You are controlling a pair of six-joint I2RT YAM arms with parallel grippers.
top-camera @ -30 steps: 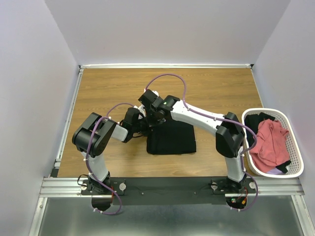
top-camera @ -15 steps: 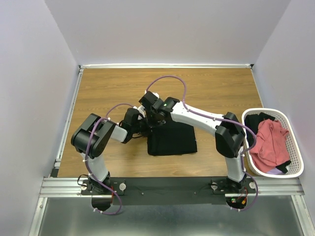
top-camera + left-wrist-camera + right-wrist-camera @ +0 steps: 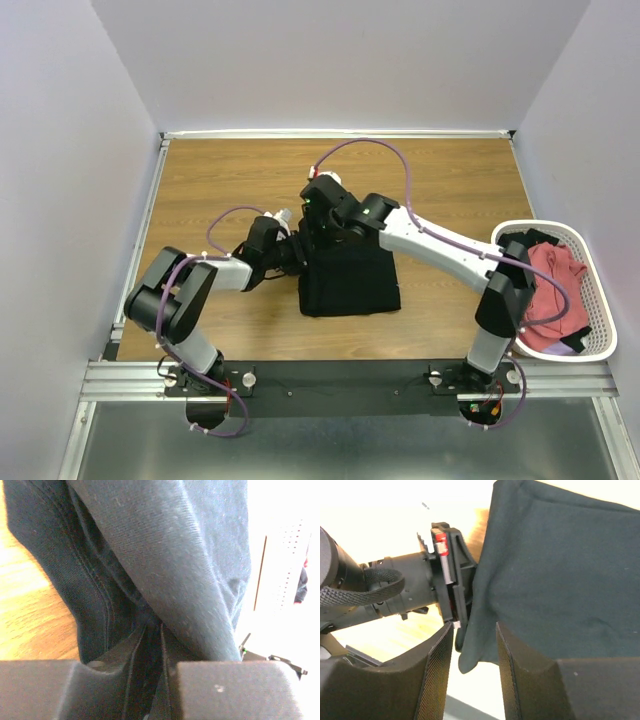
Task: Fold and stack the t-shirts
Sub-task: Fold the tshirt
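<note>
The right pincer [image 3: 474,630] stands part-open above the folded black t-shirt [image 3: 350,282], which lies mid-way on the table [image 3: 210,180]. The left pincer [image 3: 160,652] is narrow at the shirt's edge, and I cannot tell if it grips. A salmon t-shirt [image 3: 552,290] lies unfolded in the basket [image 3: 604,345].

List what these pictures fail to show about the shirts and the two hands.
Left wrist view: the black shirt fills much of the frame, dark against the left hand; any grip is unreadable.
Right wrist view: glare whites out the background behind the right hand; the shirt runs off the frame.
Top view: where the left hand meets the shirt is hidden under its wrist.
Top view: the salmon shirt and right arm cover the basket's lower contents.
</note>
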